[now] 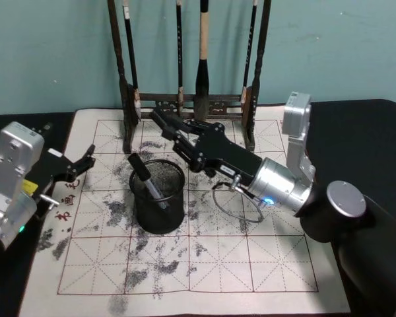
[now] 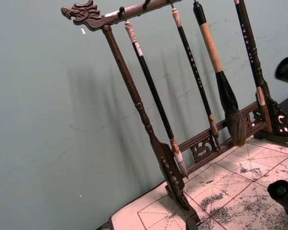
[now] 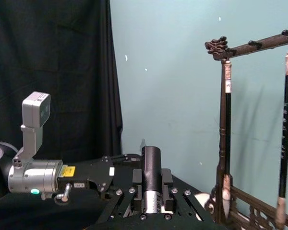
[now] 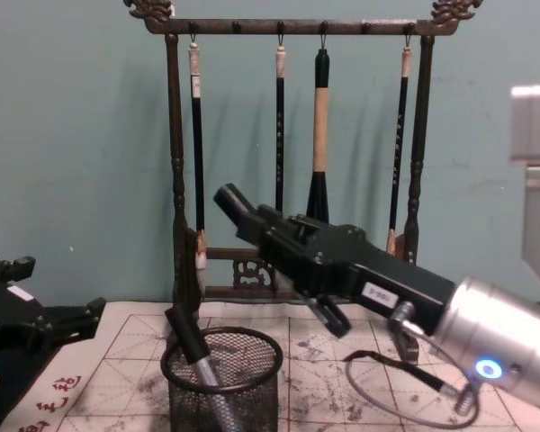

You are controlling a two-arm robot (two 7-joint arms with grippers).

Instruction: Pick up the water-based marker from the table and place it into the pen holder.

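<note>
Your right gripper (image 1: pixel 179 137) clenches a marker (image 1: pixel 160 121) high, likely to clear the pen holder (image 1: pixel 160 212) rim below it, while your left gripper (image 1: pixel 86 160) idles aside.

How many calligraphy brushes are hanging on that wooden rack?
4, all hanging from the brush rack: the leftmost brush, the second brush, the thick tan-handled brush and the rightmost brush. None looks hidden.

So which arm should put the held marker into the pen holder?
Right. The right gripper holds the marker near the pen holder; the left gripper sits at the mat's left edge.
</note>
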